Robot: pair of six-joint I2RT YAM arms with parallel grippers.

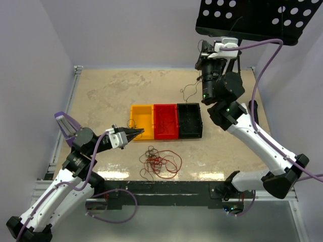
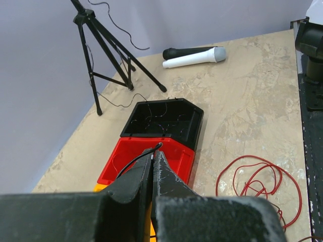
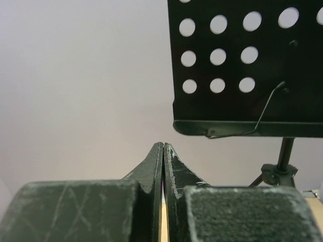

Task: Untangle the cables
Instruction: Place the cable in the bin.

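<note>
The cables are a snarl of thin red and dark wires point(image 1: 160, 161) on the table in front of the bins; its red loops show in the left wrist view point(image 2: 252, 181). My left gripper point(image 1: 139, 133) hovers over the front of the yellow bin point(image 1: 142, 121). It is shut on a single black wire strand point(image 2: 136, 161) that curls out at the tips point(image 2: 155, 150) above the red bin point(image 2: 126, 156). My right gripper point(image 1: 206, 53) is raised high at the back. Its jaws are shut point(image 3: 164, 144) on a thin dark wire.
The yellow, red point(image 1: 165, 121) and black bins point(image 1: 189, 120) stand side by side mid-table; thin wires lie in the black bin point(image 2: 161, 118). A music stand point(image 1: 262, 20) overhangs the back right, and its tripod point(image 2: 101, 50) and cord are on the table. Two microphones point(image 2: 194, 55) lie beyond the bins.
</note>
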